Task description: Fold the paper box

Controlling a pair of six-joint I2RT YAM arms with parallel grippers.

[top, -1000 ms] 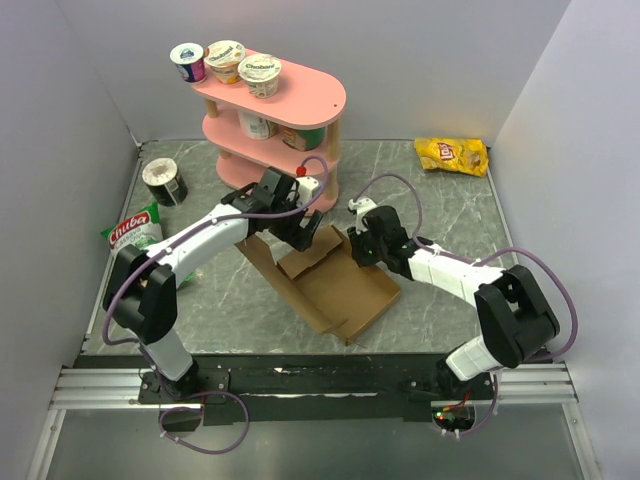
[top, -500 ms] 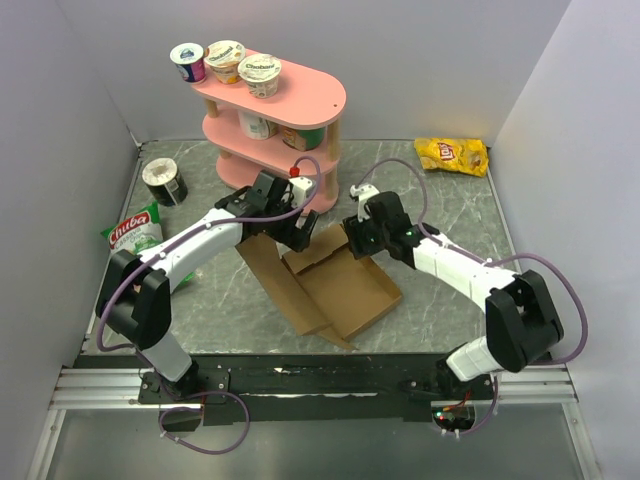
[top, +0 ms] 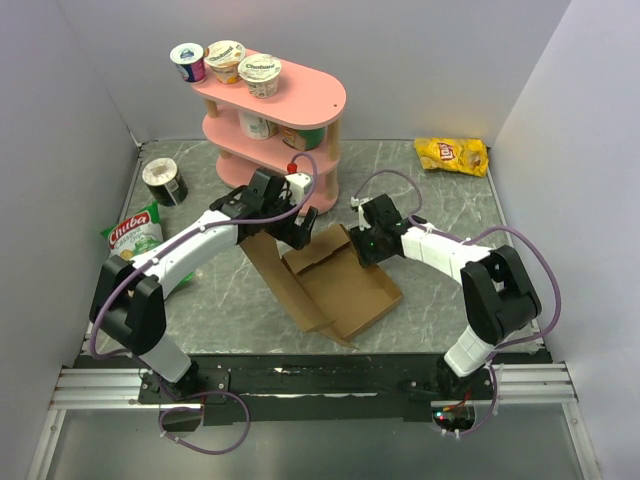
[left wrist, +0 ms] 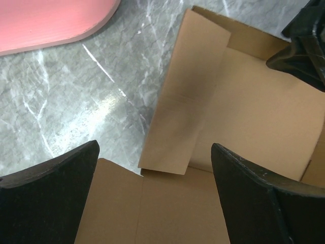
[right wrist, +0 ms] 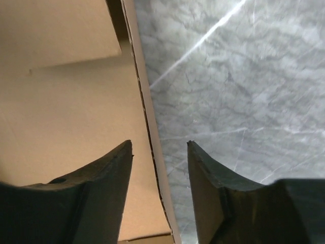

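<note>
The paper box (top: 345, 290) is brown cardboard, partly folded, lying mid-table with a long flap (top: 275, 275) sticking out on its left side. My left gripper (top: 300, 232) hovers over the box's far left corner, open and empty. In the left wrist view (left wrist: 155, 147) a folded flap (left wrist: 185, 112) and the box floor lie between its fingers. My right gripper (top: 366, 246) is at the box's far right wall. In the right wrist view (right wrist: 158, 144) it is open, its fingers straddling the wall's edge (right wrist: 147, 117), with one finger inside the box and one outside.
A pink shelf (top: 300, 100) with yogurt cups stands just behind the left gripper. A yellow chip bag (top: 452, 155) lies at the back right. A green bag (top: 135, 232) and a dark can (top: 164, 182) are at the left.
The right gripper has moved slightly right and toward the front at the box's far right wall, its elbow tucking in. The left gripper has barely moved. The box has turned a little.
</note>
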